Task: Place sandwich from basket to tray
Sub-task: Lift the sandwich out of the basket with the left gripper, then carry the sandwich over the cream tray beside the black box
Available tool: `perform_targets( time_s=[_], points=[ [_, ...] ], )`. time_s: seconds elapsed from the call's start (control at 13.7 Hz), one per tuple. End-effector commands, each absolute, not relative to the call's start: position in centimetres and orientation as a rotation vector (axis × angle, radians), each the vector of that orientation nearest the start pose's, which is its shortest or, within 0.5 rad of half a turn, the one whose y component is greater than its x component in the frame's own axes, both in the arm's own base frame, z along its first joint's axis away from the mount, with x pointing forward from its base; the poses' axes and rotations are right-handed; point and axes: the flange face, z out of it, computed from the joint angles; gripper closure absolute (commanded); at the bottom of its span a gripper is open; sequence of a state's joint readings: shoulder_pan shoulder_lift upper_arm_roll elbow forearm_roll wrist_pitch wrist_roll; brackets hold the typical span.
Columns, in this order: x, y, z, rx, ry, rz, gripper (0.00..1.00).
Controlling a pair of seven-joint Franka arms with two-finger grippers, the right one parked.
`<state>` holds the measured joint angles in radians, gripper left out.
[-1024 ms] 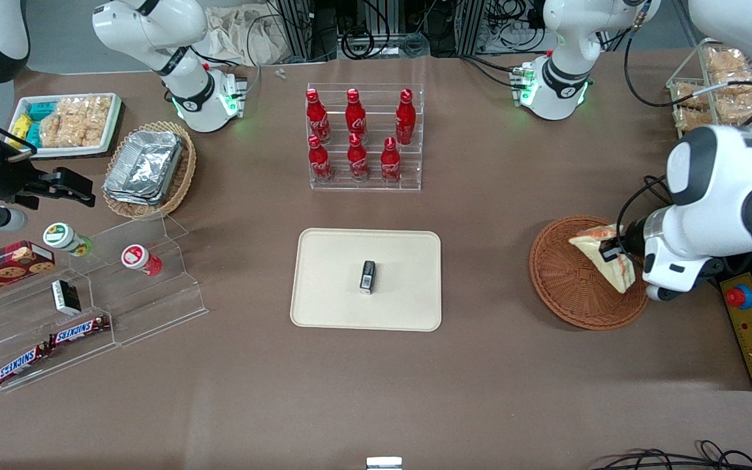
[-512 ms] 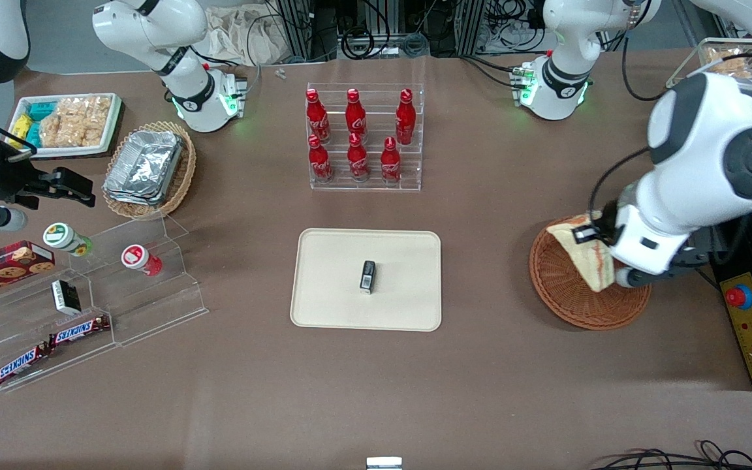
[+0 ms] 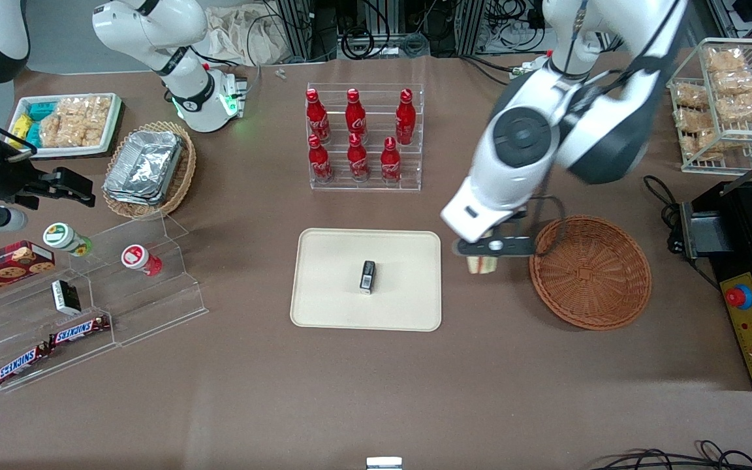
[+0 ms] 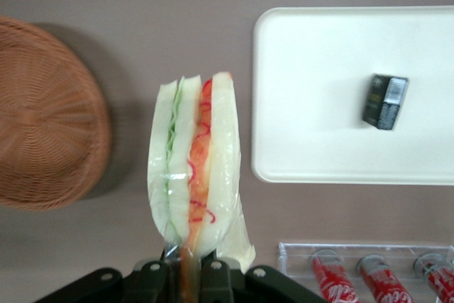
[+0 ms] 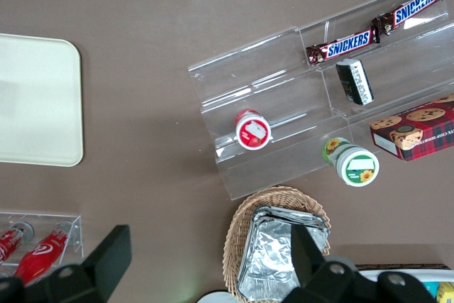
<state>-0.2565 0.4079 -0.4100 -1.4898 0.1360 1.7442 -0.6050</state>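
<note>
My left gripper point(image 3: 482, 256) is shut on the wrapped sandwich point(image 3: 482, 264) and holds it above the bare table, between the cream tray point(image 3: 324, 307) and the reddish-brown wicker basket point(image 3: 590, 271). In the left wrist view the sandwich point(image 4: 195, 168) hangs from the gripper point(image 4: 186, 274), its cream bread and red-orange filling edge showing, with the basket point(image 4: 50, 115) to one side and the tray point(image 4: 312, 90) to the other. The basket is empty. A small black box point(image 3: 367, 276) lies on the tray and also shows in the left wrist view point(image 4: 384, 101).
A clear rack of red cola bottles point(image 3: 363, 137) stands farther from the front camera than the tray. A wire rack of snack bags point(image 3: 725, 98) and a control box with a red button point(image 3: 751, 320) are at the working arm's end. A clear stepped shelf point(image 3: 89, 300) stands toward the parked arm's end.
The gripper has lifted the sandwich out of the basket and carried it toward the tray; the basket is now empty.
</note>
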Motion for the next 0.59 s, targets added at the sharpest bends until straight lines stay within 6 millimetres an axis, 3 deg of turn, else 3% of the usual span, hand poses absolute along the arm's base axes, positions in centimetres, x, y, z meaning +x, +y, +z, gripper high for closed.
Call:
perform_targets(
  time_s=[0.0, 0.15, 0.51],
  points=[
    [55.3, -40.8, 37.2, -3.094, 0.167, 0.224, 0.95],
    [55.9, -41.9, 31.6, -3.118, 0.182, 0.273, 0.95],
    [56.0, -43.3, 23.7, -3.11, 0.234, 0.25, 0.95]
  ],
)
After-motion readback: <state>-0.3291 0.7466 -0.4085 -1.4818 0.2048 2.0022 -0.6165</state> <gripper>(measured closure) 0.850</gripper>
